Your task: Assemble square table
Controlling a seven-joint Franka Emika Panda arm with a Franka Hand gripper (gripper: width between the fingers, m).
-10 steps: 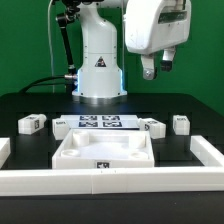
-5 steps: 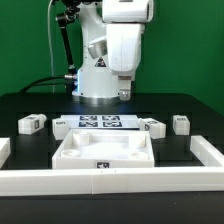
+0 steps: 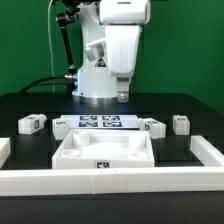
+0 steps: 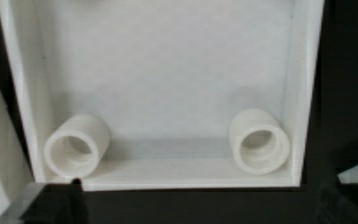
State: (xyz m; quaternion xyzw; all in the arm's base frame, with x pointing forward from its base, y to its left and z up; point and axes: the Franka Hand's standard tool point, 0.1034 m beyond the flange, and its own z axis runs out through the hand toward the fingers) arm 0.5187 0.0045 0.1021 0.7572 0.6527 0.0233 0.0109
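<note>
The white square tabletop lies at the front centre of the black table, underside up. The wrist view looks straight down on the tabletop and shows two of its round corner recesses. Small white tagged legs lie apart on the table: two on the exterior view's left and two on its right. My gripper hangs high above the table's back centre, behind the tabletop. It is open and empty. In the wrist view the gripper is only two dark fingertips against the dark table.
The marker board lies flat behind the tabletop, below the gripper. Long white rail walls run along the front and the right side, with a short piece at the left. The robot base stands at the back.
The arm swung from the exterior view's upper right to the centre and came lower, and is still moving. No part on the table has moved.
</note>
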